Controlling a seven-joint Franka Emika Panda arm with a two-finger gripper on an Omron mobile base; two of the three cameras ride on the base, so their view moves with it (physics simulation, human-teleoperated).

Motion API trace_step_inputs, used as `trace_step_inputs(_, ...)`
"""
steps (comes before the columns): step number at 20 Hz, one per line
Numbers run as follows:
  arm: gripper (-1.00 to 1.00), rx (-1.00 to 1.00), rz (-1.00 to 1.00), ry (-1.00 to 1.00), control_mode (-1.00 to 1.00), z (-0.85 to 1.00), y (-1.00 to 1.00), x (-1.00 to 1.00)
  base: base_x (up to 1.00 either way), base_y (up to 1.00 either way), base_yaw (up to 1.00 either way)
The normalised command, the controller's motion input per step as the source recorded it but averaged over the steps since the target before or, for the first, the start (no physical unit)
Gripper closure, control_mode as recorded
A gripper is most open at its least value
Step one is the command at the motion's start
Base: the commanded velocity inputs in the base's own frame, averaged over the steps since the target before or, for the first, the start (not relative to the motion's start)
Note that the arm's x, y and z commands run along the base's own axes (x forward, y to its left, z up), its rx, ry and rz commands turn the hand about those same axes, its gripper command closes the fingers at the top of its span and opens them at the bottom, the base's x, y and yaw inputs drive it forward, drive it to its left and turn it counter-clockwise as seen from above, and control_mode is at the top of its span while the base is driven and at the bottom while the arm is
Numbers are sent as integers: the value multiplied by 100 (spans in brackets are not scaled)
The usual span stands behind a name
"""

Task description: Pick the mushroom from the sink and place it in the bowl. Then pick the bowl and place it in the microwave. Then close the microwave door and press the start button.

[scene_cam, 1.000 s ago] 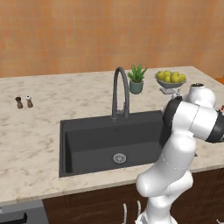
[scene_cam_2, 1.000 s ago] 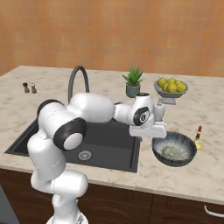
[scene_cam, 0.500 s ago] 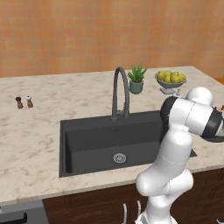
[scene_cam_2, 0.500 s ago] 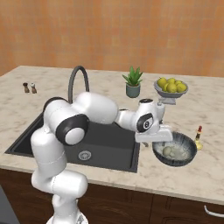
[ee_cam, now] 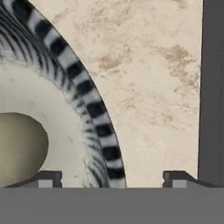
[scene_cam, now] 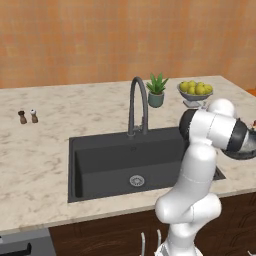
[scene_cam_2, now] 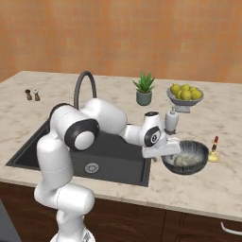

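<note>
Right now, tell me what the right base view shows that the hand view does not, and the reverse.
Only the right base view shows the sink's faucet, the potted plant, the fruit bowl, and the arm reaching to the bowl at its sink-side rim. Only the hand view shows the fingertips straddling that rim, one inside the bowl, one outside over the counter. Both show the bowl with the mushroom in it.

The bowl (ee_cam: 94,109) is showing black-and-white stripes on its rim, a pale cream mushroom (ee_cam: 19,148) inside; the sink (scene_cam: 130,162) is looking matte black, the counter (ee_cam: 148,65) mottled beige.
</note>
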Motion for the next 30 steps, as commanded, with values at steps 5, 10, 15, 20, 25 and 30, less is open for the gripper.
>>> trace_step_inputs(5,100,0,3,4,-100,-21,-3,0,0,0,0)
trace_step_inputs(10,100,0,13,0,-100,0,-20,-4,0,0,0)
trace_step_inputs(15,100,0,19,0,-100,70,-17,-42,0,0,0)
trace_step_inputs(20,100,0,18,0,-100,100,-1,-72,0,0,0)
trace_step_inputs(25,100,-1,26,1,-100,100,3,-73,0,0,0)
trace_step_inputs(30,100,0,27,4,-100,100,13,-48,0,0,0)
